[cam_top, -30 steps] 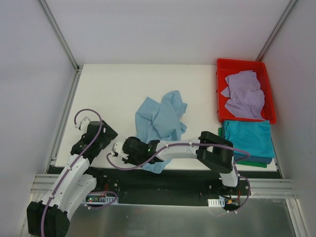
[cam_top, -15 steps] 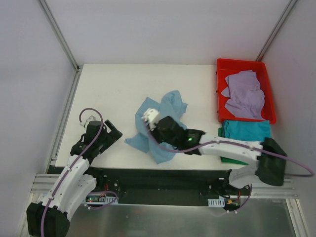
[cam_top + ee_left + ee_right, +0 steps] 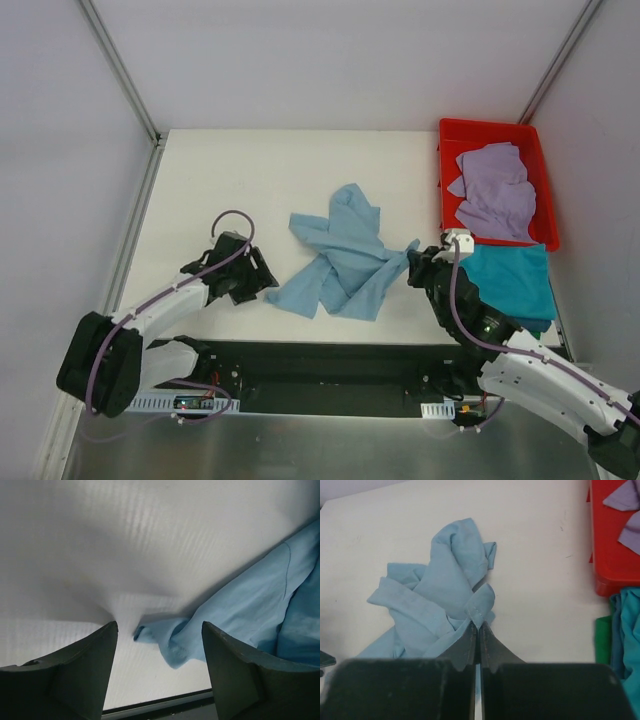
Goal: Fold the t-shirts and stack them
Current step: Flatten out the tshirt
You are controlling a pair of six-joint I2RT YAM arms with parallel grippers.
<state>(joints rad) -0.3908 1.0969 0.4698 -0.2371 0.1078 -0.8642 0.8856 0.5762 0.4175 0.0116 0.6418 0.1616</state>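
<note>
Light blue t-shirt (image 3: 345,262) hem pinched by right gripper (image 3: 478,628), clear in wrist and top views; left gripper (image 3: 159,626) agape.

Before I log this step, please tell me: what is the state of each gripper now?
Left gripper: open, holding nothing.
Right gripper: closed on the light blue t-shirt.
</note>
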